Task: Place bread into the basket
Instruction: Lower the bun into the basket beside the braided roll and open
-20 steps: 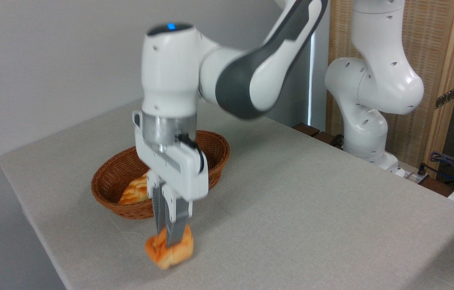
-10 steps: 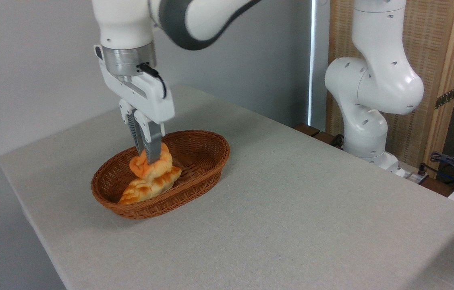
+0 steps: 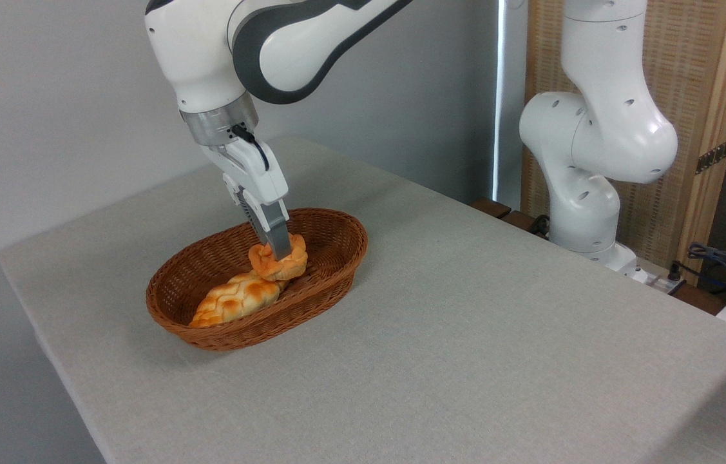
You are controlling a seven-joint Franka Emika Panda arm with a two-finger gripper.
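The pincer [image 3: 280, 252] is closed on the bun [image 3: 279, 261], its two narrow fingers pressed into the lumpy top. The arm is tilted, so the fingers enter the bun at a slant from the upper left. The bun is inside the rim of the basket [image 3: 330, 225], in the right half, and appears to rest against the right end of the braided loaf [image 3: 237, 298] that lies along the basket floor. Whether the bun's underside bears on the wicker or hangs just above it cannot be told from this view.

Step in hand: release the bun into the basket.

1. Confirm support before opening. If the bun hangs free, lower it until it settles on the floor or on the loaf; a drop from a height could let a round bun roll toward the low rim.
2. Open the fingers slowly. The bun looks soft and the fingers seem sunk into its folds, so a quick opening could drag it sideways.
3. Withdraw along the line of the fingers, up and to the left, not straight up. A vertical lift with slanted fingers could hook a fold and carry the bun out.
4. Keep clear of the near wall of the basket during withdrawal; the basket is probably light and may slide on the cloth-covered counter [image 3: 466, 361] if struck.
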